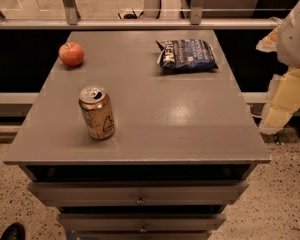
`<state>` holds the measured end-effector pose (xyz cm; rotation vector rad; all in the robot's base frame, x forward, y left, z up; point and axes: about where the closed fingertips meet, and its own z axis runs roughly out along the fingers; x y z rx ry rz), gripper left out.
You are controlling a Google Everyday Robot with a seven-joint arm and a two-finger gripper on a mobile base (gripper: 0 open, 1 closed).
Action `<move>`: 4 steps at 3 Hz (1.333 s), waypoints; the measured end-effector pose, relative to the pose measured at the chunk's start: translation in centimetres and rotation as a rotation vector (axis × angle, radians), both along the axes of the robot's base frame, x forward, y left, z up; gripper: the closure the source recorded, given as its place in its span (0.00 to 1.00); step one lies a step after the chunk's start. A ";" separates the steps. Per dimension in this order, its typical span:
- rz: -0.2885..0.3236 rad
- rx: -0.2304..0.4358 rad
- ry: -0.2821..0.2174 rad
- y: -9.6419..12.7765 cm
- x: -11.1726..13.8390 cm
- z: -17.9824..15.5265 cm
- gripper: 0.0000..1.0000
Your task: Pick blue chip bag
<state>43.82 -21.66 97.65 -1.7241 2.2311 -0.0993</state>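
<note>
Navy foil blue chip bag (pixel 187 55), white lettering unreadable, lies on the table (pixel 155 119), left of and beyond the gripper (pixel 279 115) off the table's edge; it is not clenched.

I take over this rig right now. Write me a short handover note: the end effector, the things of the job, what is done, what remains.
The end effector hangs off the right edge of the table, apart from everything on it.
The blue chip bag lies at the far right of the tabletop, untouched.
The can stands upright front left; the apple sits far left.
Done: nothing yet.
Left: reach the bag, grasp it, lift it.
</note>
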 end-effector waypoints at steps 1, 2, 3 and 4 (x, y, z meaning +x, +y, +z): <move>0.001 0.007 -0.007 0.0 0.3 -0.1 0.00; 0.009 0.062 -0.058 0.1 2.8 -0.8 0.00; 0.012 0.152 -0.135 0.6 8.7 -1.7 0.00; -0.008 0.307 -0.230 1.7 18.4 -3.1 0.00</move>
